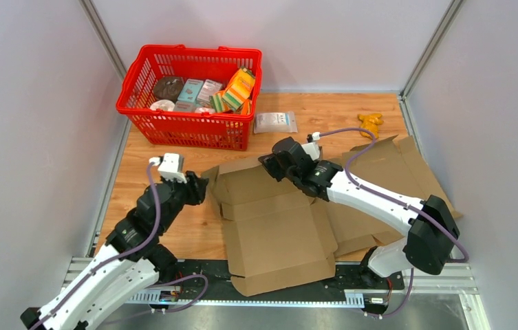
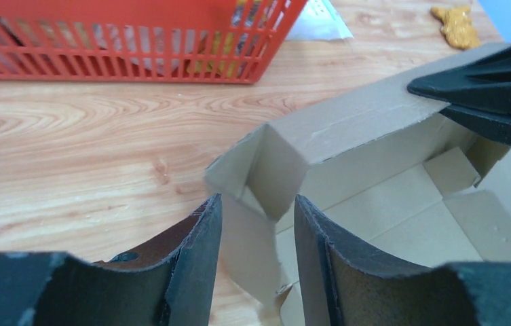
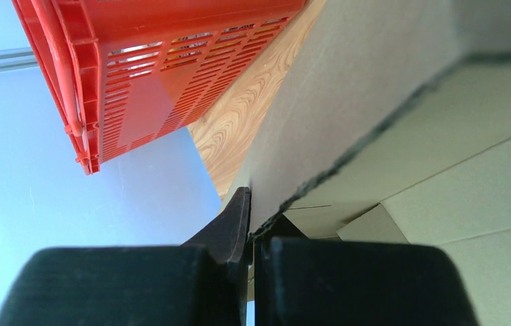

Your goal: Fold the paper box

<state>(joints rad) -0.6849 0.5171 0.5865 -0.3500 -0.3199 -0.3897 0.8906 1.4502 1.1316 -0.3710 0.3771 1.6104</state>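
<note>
The paper box [image 1: 276,220] is a brown cardboard blank lying mid-table, its far wall [image 2: 368,129] raised and a corner flap [image 2: 252,224] bent up on the left. My left gripper [image 1: 197,187] sits at that left corner, and in the left wrist view it [image 2: 258,227] is open, with the flap loose between the fingers [image 2: 201,251]. My right gripper [image 1: 270,165] is shut on the top edge of the far wall [image 3: 347,102]. The right wrist view shows this gripper [image 3: 249,210] pinching the board. The left wrist view also shows black at the right edge as the right gripper [image 2: 483,92].
A red basket [image 1: 190,96] holding groceries stands at the back left. A white packet [image 1: 275,122] and a yellow toy [image 1: 371,124] lie on the wood behind the box. More flat cardboard [image 1: 407,172] spreads under the right arm. Grey walls close in both sides.
</note>
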